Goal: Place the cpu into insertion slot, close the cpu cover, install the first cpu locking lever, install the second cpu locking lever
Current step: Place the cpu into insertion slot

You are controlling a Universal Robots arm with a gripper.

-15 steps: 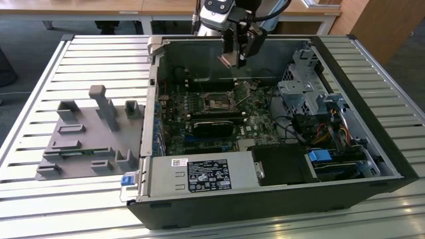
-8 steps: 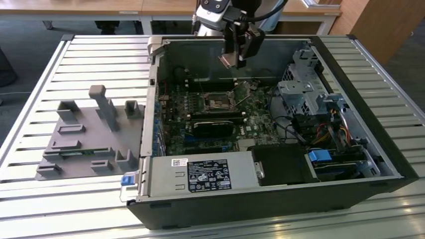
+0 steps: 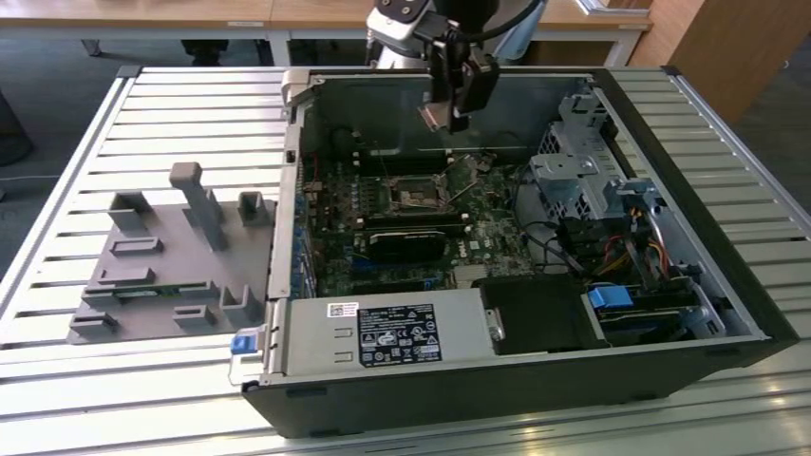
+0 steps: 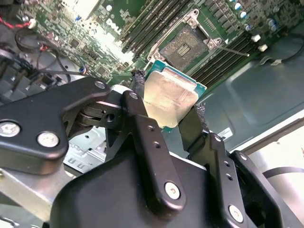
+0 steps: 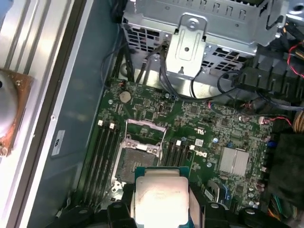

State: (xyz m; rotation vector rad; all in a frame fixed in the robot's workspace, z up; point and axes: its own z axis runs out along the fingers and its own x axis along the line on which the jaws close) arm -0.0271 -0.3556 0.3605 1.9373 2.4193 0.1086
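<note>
Silver-grey top, green rim: cpu | flat sq | jaws clamped on it | socket bare

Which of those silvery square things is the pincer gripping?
The cpu, the plain silver square with a green rim, clamped in the pincer above the motherboard; the other silver square sits mounted on that motherboard.

On the slatted desk, an open computer case; just beside it, toward the exterior view's left, a grey moulded holder. Inside the case: green motherboard, long black card, labelled power supply, silver drive cage, coloured cables.
</note>
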